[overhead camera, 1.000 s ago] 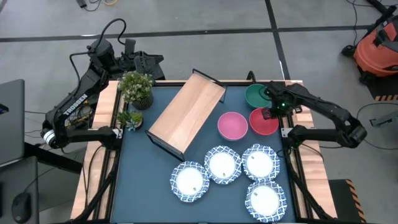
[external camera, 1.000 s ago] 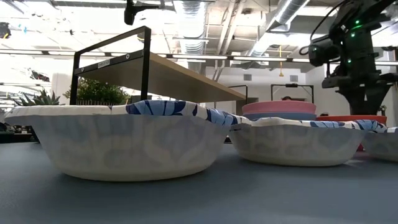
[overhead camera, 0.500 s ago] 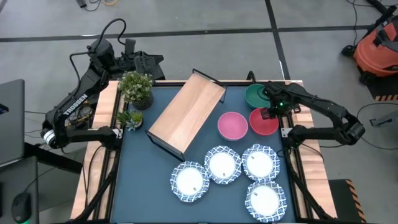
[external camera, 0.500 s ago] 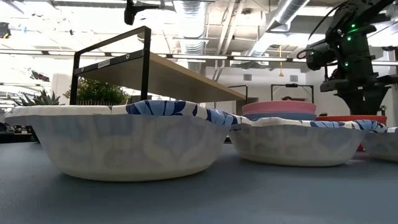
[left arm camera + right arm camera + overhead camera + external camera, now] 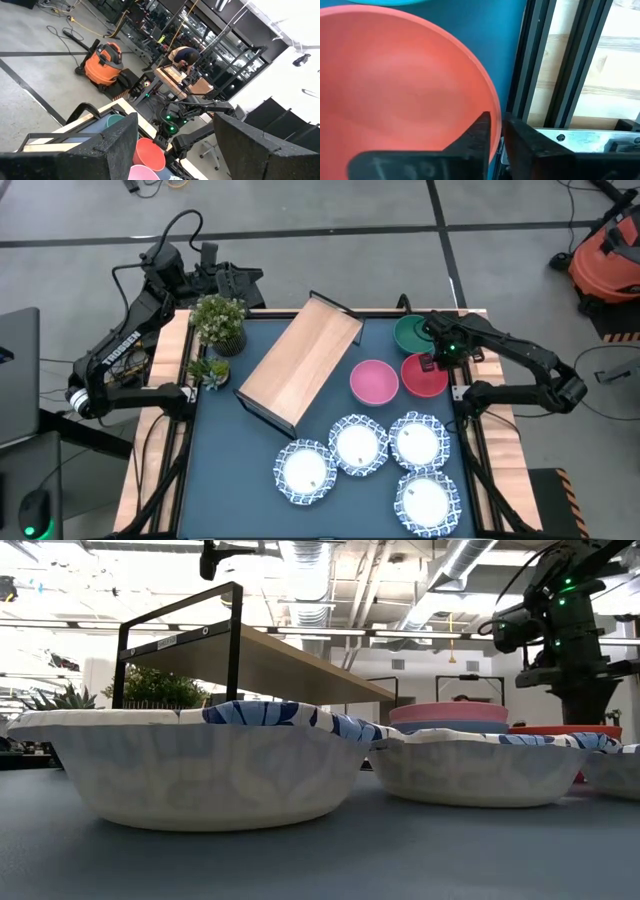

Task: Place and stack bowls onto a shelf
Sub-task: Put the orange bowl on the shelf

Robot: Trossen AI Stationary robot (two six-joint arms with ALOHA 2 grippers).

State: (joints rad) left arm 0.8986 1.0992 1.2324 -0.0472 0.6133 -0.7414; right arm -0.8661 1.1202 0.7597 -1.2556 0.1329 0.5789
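Barely shifted since a second ago, right claw [image 5: 495, 132] nearly closed astride red bowl [image 5: 424, 375] rim at surface's 2 o'clock; thin pinch could slip

Four white bowls with blue patterned rims [image 5: 358, 444], one pink bowl [image 5: 373, 381], one red bowl [image 5: 423, 375], one green bowl [image 5: 410, 334], one shelf [image 5: 301, 361], two potted plants [image 5: 219, 322].

Shelf [image 5: 300, 365] mid-table — patterned bowls [image 5: 360, 445] before it, plants [image 5: 218, 320] left.
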